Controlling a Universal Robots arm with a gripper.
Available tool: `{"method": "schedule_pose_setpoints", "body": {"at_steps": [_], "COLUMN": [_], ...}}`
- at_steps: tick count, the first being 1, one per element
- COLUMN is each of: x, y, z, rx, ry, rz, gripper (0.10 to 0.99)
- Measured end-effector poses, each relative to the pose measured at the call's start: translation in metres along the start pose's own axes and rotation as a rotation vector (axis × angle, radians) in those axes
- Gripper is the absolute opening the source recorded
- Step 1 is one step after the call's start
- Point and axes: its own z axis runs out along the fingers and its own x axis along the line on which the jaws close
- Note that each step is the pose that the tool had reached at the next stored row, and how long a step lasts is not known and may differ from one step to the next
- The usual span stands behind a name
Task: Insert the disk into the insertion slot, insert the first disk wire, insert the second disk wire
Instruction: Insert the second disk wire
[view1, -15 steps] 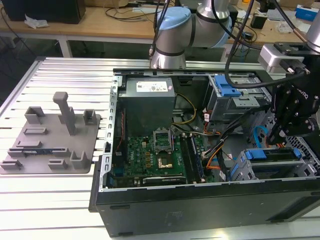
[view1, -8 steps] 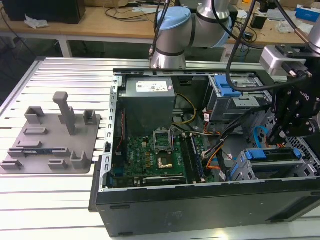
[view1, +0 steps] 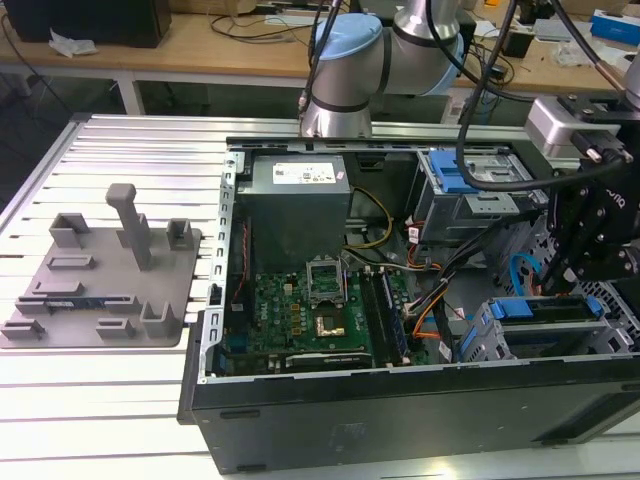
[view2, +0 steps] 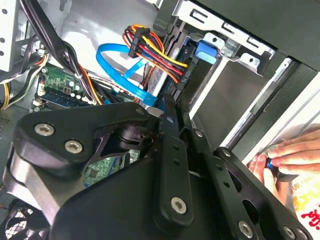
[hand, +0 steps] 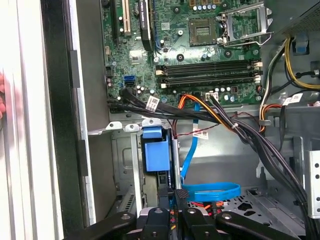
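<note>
The disk (view1: 545, 308), in its blue frame, is sitting inside the insertion slot (view1: 478, 338), the grey cage at the exterior view's right end of the open computer case (view1: 300, 415). In the first wrist view the frame's blue tab (hand: 153, 152) is showing between the cage's metal rails, and in the second wrist view a multicoloured power wire bundle (view2: 152, 52) is running to a black plug at the disk's edge, beside a flat blue data cable (view2: 122, 75). The gripper (view1: 590, 255) is hanging just over the cage; its black jaws are standing close together with the tips down at the disk's connector end, though whether they are pinching anything is hidden by the linkage. The green motherboard (view1: 310, 315) is lying in the middle of the case, with the grey power supply (view1: 298, 180) behind it. A person's hand (view2: 287, 155) is resting outside the case wall. A grey fixture plate (view1: 100, 280) is lying on the slatted worktop (view1: 110, 390), close beside the case
</note>
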Motion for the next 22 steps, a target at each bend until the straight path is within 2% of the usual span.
{"method": "schedule_pose_setpoints", "body": {"at_steps": [22], "x": [0.0005], "y": [-0.0054], "z": [0.0059], "rx": [0.000], "ry": [-0.0001], "rz": [-0.001], "gripper": [0.161]}}
